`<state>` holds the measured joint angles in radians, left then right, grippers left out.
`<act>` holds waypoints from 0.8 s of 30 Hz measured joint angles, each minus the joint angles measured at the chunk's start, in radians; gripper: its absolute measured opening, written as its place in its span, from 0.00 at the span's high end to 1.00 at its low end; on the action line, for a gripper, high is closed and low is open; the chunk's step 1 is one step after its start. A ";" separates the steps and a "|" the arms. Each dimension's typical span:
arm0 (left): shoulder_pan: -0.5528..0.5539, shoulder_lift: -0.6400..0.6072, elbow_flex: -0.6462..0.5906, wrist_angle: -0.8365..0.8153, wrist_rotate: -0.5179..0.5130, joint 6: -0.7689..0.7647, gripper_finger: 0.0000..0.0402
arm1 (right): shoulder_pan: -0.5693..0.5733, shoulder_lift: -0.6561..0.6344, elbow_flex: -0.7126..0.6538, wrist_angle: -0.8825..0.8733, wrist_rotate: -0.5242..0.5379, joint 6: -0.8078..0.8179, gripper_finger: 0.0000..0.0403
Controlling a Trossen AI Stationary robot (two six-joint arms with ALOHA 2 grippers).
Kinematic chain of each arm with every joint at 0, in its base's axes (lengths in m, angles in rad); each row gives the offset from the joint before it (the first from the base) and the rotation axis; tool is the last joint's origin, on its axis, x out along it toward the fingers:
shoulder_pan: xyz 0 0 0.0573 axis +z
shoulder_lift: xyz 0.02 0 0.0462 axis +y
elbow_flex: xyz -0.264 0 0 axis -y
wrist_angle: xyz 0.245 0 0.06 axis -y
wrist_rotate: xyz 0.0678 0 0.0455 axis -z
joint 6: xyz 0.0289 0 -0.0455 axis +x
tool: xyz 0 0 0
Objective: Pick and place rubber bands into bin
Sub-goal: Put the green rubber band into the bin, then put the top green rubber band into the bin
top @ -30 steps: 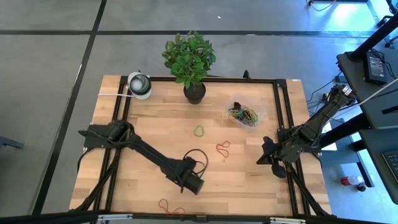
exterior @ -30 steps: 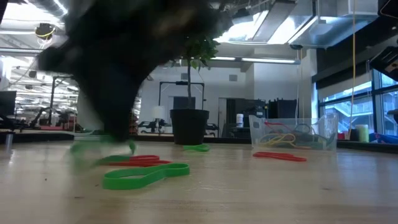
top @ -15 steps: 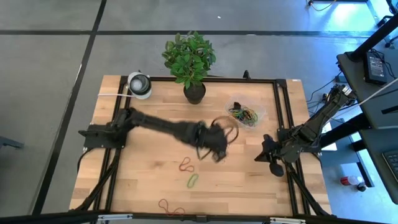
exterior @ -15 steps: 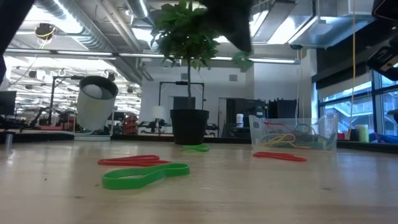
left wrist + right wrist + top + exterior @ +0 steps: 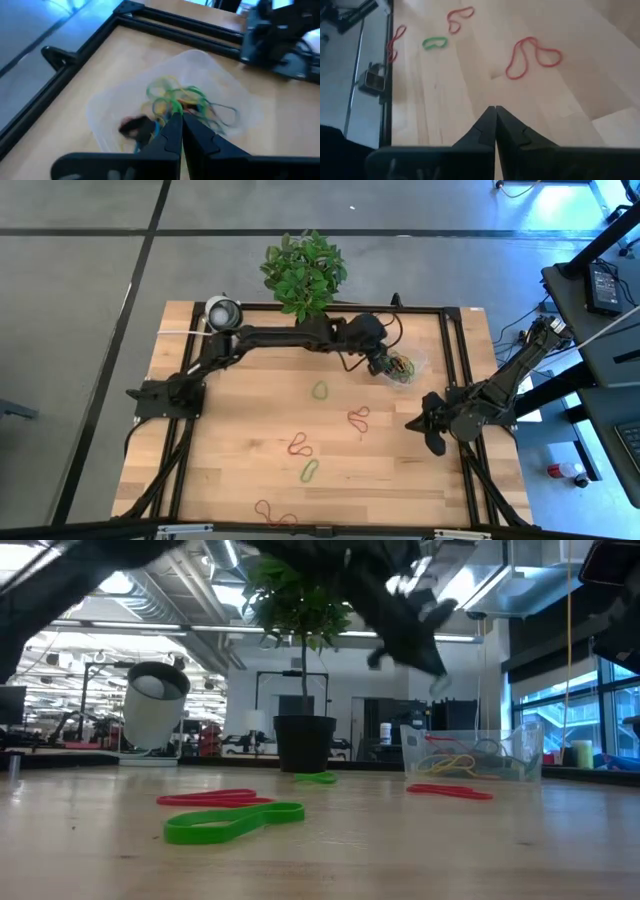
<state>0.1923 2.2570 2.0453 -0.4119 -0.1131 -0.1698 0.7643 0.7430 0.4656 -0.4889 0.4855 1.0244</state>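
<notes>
Left tool [image 5: 384, 366] is extended across the far side of the surface [image 5: 240, 470] and sits over the near-left edge of the bin [image 5: 412, 358]. In the left wrist view its fingers [image 5: 170, 131] are pressed together, with a green band [image 5: 176, 106] at their tips above the pile; whether the band is actually pinched cannot be told. The bin stands at the far right of the surface, right of the plant pot [image 5: 312, 328]. It contains a tangle of yellow, green, red and dark bands [image 5: 172, 102].

Right tool [image 5: 425, 427] is at the right edge of the surface, near side of the bin and well apart from it. Its fingers [image 5: 487, 127] are closed together, holding nothing.

Loose bands on the surface:
- green loop [image 5: 320, 390], centre, near side of the pot;
- red twisted loop [image 5: 358, 419], right of centre;
- red loop [image 5: 299, 445], centre;
- green loop [image 5: 310, 471], just nearer than that red one;
- long red band [image 5: 274, 513], at the near edge.

A round white-and-grey object [image 5: 222, 314] stands at the far-left corner.
</notes>
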 joint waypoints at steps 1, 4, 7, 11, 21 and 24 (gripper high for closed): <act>0.010 0.025 0.000 0.036 0.001 0.010 0.99 | 0.000 0.000 0.000 -0.001 0.016 0.021 0.98; 0.031 0.096 0.000 0.103 -0.049 0.000 0.99 | 0.000 0.000 0.000 -0.003 0.049 0.055 0.98; 0.040 0.154 -0.002 0.134 -0.039 -0.013 0.99 | -0.008 0.000 0.000 -0.004 0.067 0.098 0.98; 0.038 0.185 -0.002 0.155 0.008 -0.027 0.94 | -0.014 0.000 0.000 -0.004 0.073 0.148 0.98; 0.036 0.150 0.000 0.154 0.011 -0.027 0.75 | -0.017 0.000 0.000 -0.005 0.074 0.145 0.98; 0.032 0.122 0.000 0.127 0.025 -0.027 0.72 | -0.017 0.000 0.000 -0.008 0.073 0.126 0.98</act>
<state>0.2247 2.3794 2.0453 -0.2852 -0.0884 -0.1971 0.7471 0.7429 0.4656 -0.4965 0.5583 1.1500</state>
